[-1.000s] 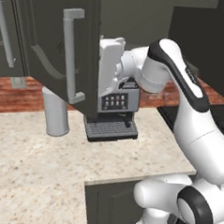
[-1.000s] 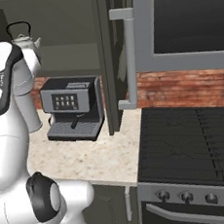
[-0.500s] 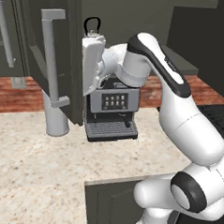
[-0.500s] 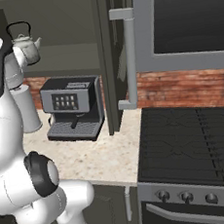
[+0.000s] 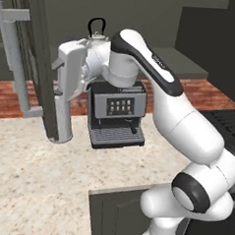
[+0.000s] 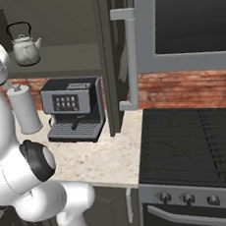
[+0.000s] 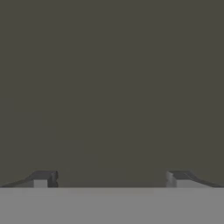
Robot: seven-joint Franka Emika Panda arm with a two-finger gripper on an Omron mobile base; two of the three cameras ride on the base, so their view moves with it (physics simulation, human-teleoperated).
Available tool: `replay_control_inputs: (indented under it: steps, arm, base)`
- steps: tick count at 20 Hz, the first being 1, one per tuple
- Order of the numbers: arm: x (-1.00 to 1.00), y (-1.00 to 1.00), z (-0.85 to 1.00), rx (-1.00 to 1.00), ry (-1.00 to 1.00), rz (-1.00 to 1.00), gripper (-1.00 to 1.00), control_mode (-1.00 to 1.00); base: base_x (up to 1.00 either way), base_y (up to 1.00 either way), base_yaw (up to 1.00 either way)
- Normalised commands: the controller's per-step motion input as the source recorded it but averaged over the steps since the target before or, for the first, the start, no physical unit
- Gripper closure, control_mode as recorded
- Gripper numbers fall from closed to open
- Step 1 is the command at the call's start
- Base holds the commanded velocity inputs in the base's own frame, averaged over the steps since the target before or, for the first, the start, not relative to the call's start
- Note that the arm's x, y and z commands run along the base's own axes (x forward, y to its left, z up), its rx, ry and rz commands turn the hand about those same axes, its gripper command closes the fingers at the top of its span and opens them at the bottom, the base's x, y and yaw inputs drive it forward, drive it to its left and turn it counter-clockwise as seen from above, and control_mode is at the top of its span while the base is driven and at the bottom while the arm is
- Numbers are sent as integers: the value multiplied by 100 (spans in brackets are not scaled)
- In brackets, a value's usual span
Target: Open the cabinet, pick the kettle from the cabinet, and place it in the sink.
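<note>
You are holding the gripper (image 7: 111,178) with jaws wide apart and empty against the cabinet (image 6: 70,20), while the kettle (image 6: 25,49) is sitting upright on its shelf, behind the hand.

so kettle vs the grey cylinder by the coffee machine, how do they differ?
The kettle is squat and rounded with a black arched handle; the grey cylinder is tall and straight with a small knob. The kettle sits on the cabinet shelf, the cylinder on the counter. Both stand upright.
</note>
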Motion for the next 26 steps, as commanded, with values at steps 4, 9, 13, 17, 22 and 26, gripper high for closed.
replay_control_inputs:
  steps: [4,9,13,17,22,26]
  arm:
    - [0,51,-17,-3,-17,0,-100,-100]
    - [3,45,-17,-3,-17,-5,-100,-100]
    - [3,27,-9,0,-16,-10,-100,-100]
    - [5,-1,-3,0,-5,-12,-100,-100]
    - [4,-40,0,0,0,-5,-100,-100]
    - [2,-52,0,0,0,-3,-100,-100]
  base:
    - [0,0,0]
    - [0,0,0]
    - [0,0,0]
    - [0,0,0]
    - [0,0,0]
    - [0,0,0]
